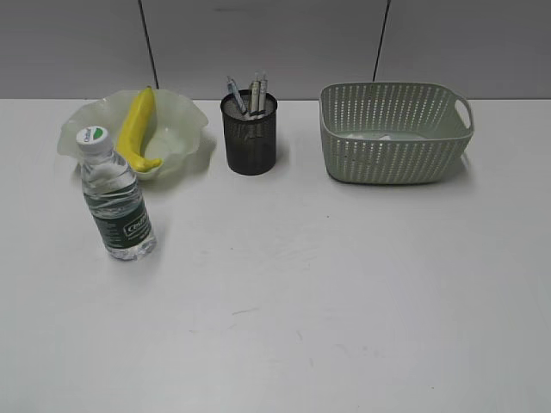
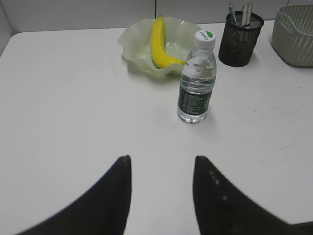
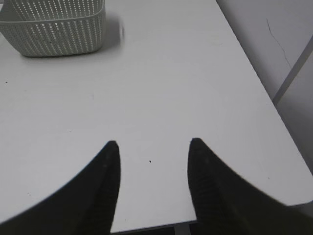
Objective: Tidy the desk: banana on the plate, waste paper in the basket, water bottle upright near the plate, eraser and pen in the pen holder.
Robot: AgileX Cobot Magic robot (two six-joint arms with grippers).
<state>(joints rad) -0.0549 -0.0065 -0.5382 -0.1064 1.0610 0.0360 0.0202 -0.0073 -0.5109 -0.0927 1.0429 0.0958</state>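
The banana (image 1: 138, 129) (image 2: 159, 41) lies in the pale green plate (image 1: 185, 116) (image 2: 129, 41) at the back left. In front of the plate the water bottle (image 1: 116, 198) (image 2: 197, 83) stands upright. Several pens (image 1: 256, 93) (image 2: 244, 12) stick out of the black mesh pen holder (image 1: 250, 133) (image 2: 239, 39). The eraser is hidden. The waste paper cannot be made out; only a pale patch shows inside the basket (image 1: 392, 133) (image 3: 58, 29). My left gripper (image 2: 162, 159) is open and empty over bare desk, short of the bottle. My right gripper (image 3: 152, 142) is open and empty near the desk's front right corner.
The white desk (image 1: 327, 301) ends at its right edge (image 3: 259, 93) and its front edge (image 3: 146, 227), close under the right gripper. A grey panelled wall runs behind the objects. Neither arm shows in the exterior view.
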